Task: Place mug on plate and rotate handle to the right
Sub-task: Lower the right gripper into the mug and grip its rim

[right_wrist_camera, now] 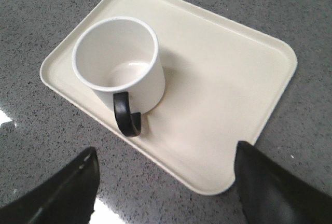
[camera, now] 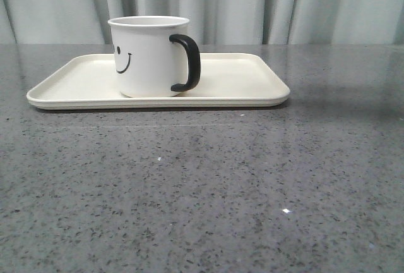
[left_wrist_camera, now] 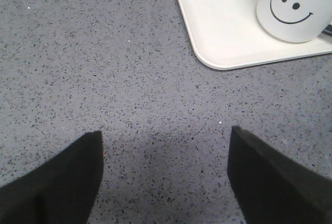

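I see the white smiley mug (camera: 150, 57) upright on the cream rectangular plate (camera: 252, 80), beyond both grippers, left (left_wrist_camera: 165, 175) and right (right_wrist_camera: 166, 185), each spread apart and empty.

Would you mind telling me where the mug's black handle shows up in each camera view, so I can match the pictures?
Front view: the handle sticks out from the mug's right side, above the plate.
Left wrist view: only a dark sliver at the picture's right edge, beside the mug; probably the handle.
Right wrist view: the handle hangs from the mug's side nearest the camera.
Shared landmark: the plate's rounded rim.
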